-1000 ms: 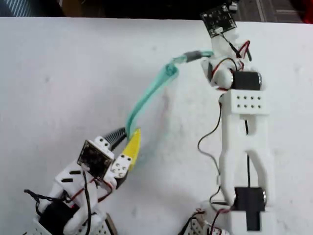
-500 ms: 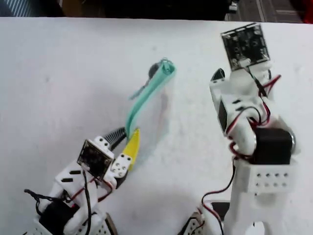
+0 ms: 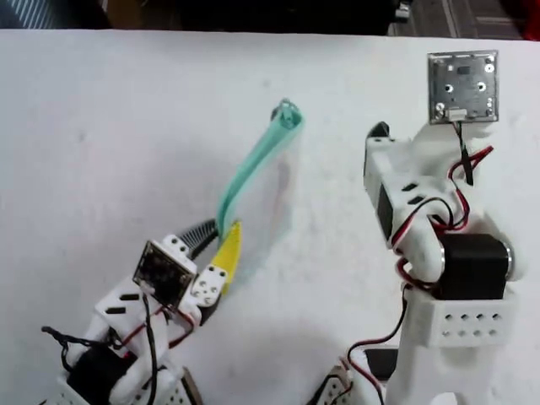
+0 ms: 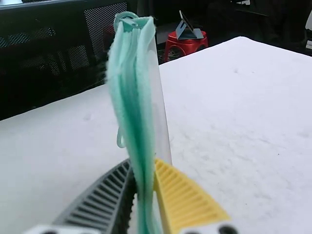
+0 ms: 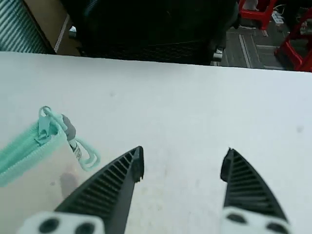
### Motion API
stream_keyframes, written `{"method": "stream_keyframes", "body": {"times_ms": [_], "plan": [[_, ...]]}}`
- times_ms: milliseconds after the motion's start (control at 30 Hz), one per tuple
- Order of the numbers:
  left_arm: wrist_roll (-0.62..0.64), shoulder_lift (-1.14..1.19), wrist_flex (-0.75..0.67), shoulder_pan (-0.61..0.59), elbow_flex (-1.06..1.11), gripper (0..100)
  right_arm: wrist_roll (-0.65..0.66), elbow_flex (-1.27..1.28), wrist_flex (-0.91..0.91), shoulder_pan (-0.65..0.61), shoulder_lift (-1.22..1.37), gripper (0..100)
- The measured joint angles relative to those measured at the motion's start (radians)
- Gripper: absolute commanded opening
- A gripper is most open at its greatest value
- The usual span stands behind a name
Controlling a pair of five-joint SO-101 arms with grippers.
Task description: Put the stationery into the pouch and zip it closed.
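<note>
A clear pouch with a mint-green zipper [image 3: 251, 169] stands on edge across the table's middle. Its near end is pinched by my left gripper [image 3: 221, 240], between a grey finger and a yellow finger [image 4: 181, 201]; the zipper strip [image 4: 131, 122] runs away from that wrist camera. The zipper slider [image 5: 48, 126] sits at the pouch's far end with its loop pull [image 5: 84, 155] hanging loose. My right gripper [image 5: 183, 163] hangs open above the table, to the right of the slider and apart from it. Whether any stationery is inside the pouch is not visible.
The white table [image 3: 101, 126] reaches its far edge at the back, with dark floor and red stools [image 5: 253, 7] beyond. The right arm's white body [image 3: 439, 253] stands at the right side.
My right gripper has let go of the zipper pull and drawn back to the right and upward. The pouch's far end swung back a little. The left arm has not moved.
</note>
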Motion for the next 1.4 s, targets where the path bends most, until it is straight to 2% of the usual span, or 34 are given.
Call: {"method": "stream_keyframes", "body": {"times_ms": [133,433,633,833,933,1067,1300,1400], "plan": [[0.000,0.000,0.000,0.000,0.000,2,-0.110,-0.058,0.014,-0.130,0.003,24.9],[0.000,0.000,0.000,0.000,0.000,2,-0.299,-0.209,0.172,-0.442,0.003,37.8],[0.000,0.000,0.000,0.000,0.000,2,-0.316,-0.212,0.190,-0.647,0.009,37.8],[0.000,0.000,0.000,0.000,0.000,2,-0.330,-0.212,0.153,-0.666,0.143,37.8],[0.000,0.000,0.000,0.000,0.000,2,-0.390,-0.212,0.110,-0.669,0.239,37.8],[0.000,0.000,0.000,0.000,0.000,2,-0.442,-0.212,0.086,-0.634,0.333,37.8],[0.000,0.000,0.000,0.000,0.000,2,-0.454,-0.212,0.083,-0.577,0.451,37.3],[0.000,0.000,0.000,0.000,0.000,2,-0.454,-0.212,0.081,-0.572,0.485,28.6]]}}
